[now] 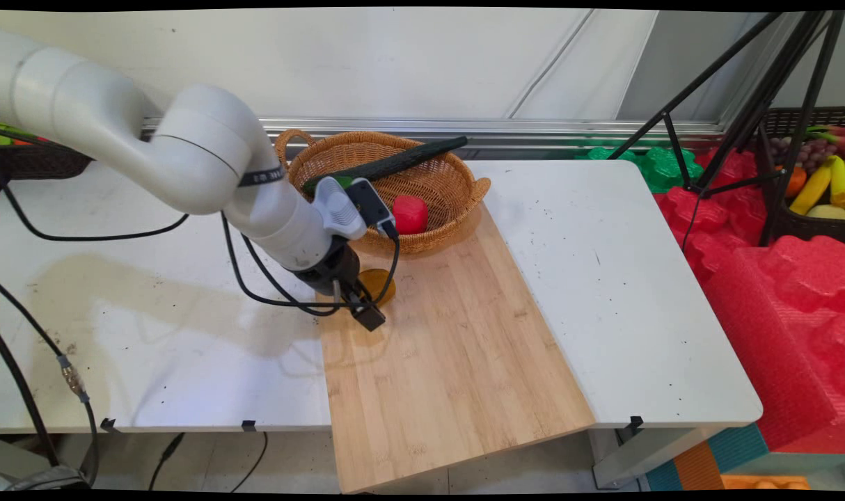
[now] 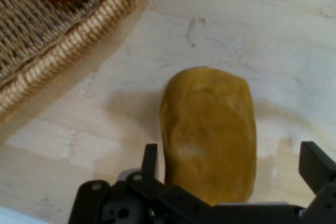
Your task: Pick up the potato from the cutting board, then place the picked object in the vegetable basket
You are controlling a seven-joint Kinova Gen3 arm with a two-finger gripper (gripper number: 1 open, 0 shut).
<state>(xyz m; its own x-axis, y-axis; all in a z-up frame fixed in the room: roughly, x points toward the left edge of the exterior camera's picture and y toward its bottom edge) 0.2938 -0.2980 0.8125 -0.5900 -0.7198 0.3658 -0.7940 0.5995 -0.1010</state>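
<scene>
- The black two-finger gripper is lowered over the wooden cutting board, near its far left corner, just in front of the wicker basket.
- Its 2 fingers stand spread, 1 on each side of a brownish-yellow potato. In the hand view the left finger sits close against the potato's flank and the right finger stands apart from it, so the pincer brackets the potato without clamping it; whether the left pad touches cannot be told.
- The potato lies flat on the board, just beside the basket's rim and outside it. It is a rounded, elongated lump with a dull, slightly mottled skin; lying on its long side it rests steadily, and its width fits between the spread fingers.
- The basket is shallow, woven of tan coiled fibre with loop handles, and stands on the board's far end. It holds a red rounded piece inside, and a long dark green cucumber lies slanted across its rim.
- The board is pale, smooth, planked wood laid across the white table, overhanging its near edge.
</scene>
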